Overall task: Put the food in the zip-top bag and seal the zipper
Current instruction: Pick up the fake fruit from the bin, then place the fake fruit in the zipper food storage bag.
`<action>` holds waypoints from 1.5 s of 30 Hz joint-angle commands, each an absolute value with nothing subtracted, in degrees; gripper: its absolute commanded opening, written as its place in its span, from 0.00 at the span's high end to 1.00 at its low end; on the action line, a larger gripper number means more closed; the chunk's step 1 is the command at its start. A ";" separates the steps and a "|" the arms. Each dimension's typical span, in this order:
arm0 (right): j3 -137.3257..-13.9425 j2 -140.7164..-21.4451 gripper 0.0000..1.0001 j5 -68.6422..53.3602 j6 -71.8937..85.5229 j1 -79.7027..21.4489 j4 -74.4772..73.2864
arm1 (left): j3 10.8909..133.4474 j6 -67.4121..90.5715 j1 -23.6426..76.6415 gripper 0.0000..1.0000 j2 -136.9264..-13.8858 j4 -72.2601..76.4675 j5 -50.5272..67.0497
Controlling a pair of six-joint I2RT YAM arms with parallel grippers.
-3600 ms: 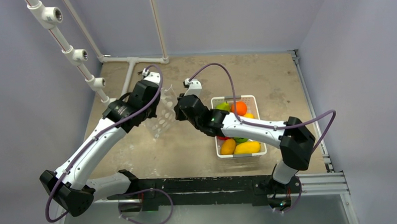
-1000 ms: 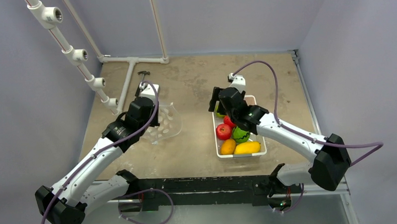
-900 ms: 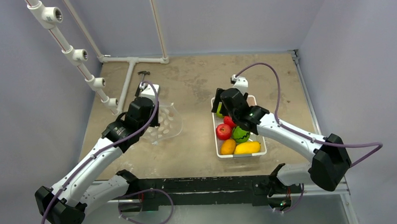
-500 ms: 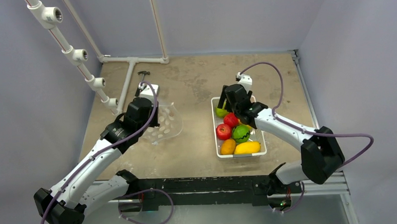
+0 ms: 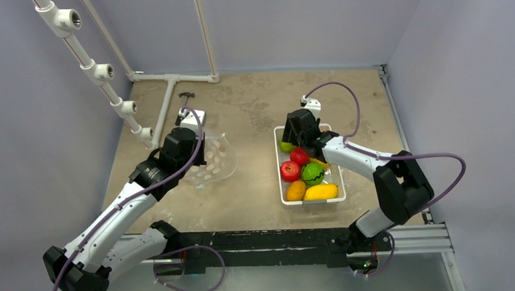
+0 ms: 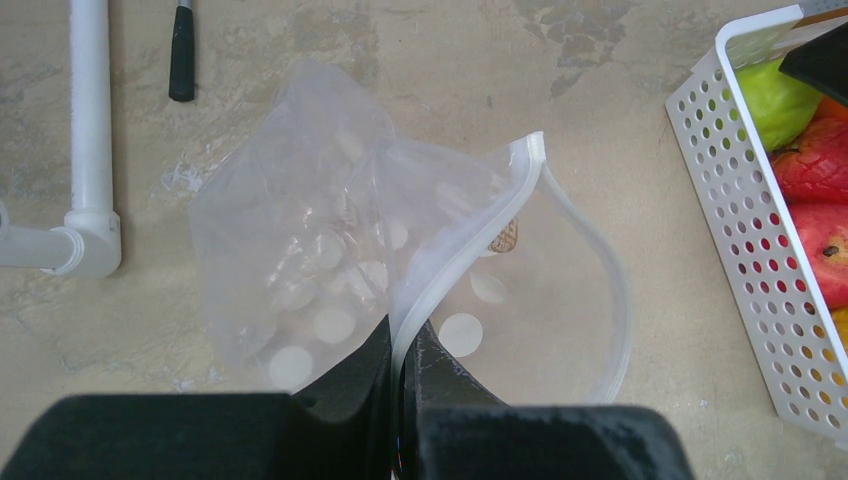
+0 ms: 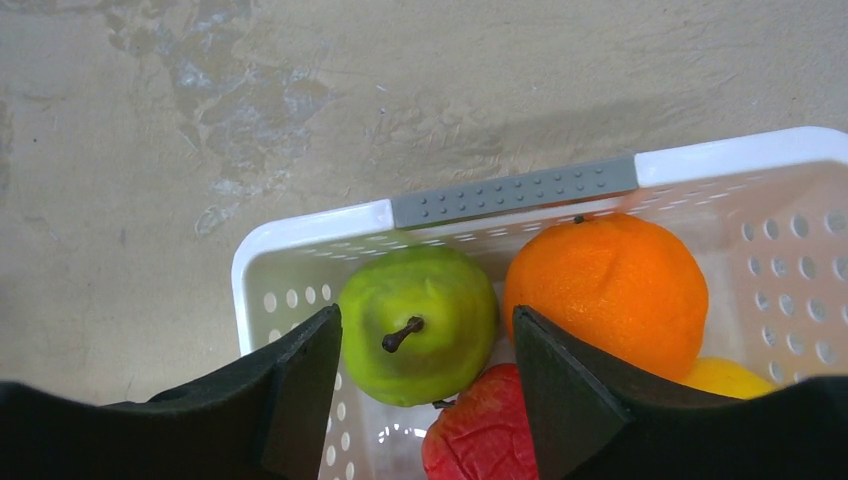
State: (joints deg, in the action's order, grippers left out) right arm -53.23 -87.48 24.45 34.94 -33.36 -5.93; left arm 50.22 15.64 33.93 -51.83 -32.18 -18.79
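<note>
On the left half of the mottled tan table [image 5: 253, 107], the zip-top bag [image 6: 300, 250] lies as a soft, crumpled pouch of clear film, creased and cloudy where its layers overlap and printed with round white dots. Its zipper [image 6: 470, 225] is a thin, pale, slightly milky strip. One run rises straight from the left gripper [image 6: 403, 345] to a folded corner, and the other curves out in a wide loop to the right, so the mouth gapes. The left gripper's matte black fingers are pinched together on that strip at its near end. A white plastic pipe [image 6: 88, 130] with an elbow joint and a slim black-handled tool [image 6: 181, 55] lie on the table beyond the bag.

To the right, well apart from the bag, the food sits in a white basket [image 7: 300, 228] of hard plastic with round perforations and a grey studded grip on its far rim. A waxy green pear [image 7: 420, 300] with a brown stem lies beside a dimpled orange [image 7: 605, 290]. A wrinkled red fruit [image 7: 480, 445] touches the pear, and a yellow one [image 7: 725, 378] peeks out under the orange. From above, a red apple [image 5: 289, 171], a dark-striped green fruit [image 5: 313, 174], an orange mango shape [image 5: 296, 191] and a long yellow one [image 5: 320, 192] fill the near end. The right gripper [image 7: 425, 345] hangs over the pear with its fingers spread wide to either side of it, gripping nothing.
</note>
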 commanded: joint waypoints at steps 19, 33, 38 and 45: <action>-56.34 -85.77 1.00 25.13 34.58 -33.23 -6.37 | 49.86 15.38 34.01 1.00 -50.45 -29.66 -18.37; -60.85 -72.28 1.00 17.52 31.45 -35.70 -6.80 | 49.84 15.39 33.93 1.00 -51.42 -29.71 -18.81; -61.92 -70.57 1.00 15.90 31.35 -40.50 -5.95 | 49.77 15.38 33.92 1.00 -51.59 -29.70 -19.07; -61.59 -69.83 1.00 10.27 31.64 -47.76 -1.12 | 49.75 15.47 33.93 1.00 -51.87 -29.70 -19.07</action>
State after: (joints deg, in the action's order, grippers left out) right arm -59.83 -71.48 15.05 32.45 -45.01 -6.37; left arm 49.95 15.46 33.91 -51.83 -32.14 -18.79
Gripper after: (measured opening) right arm 0.290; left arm 0.003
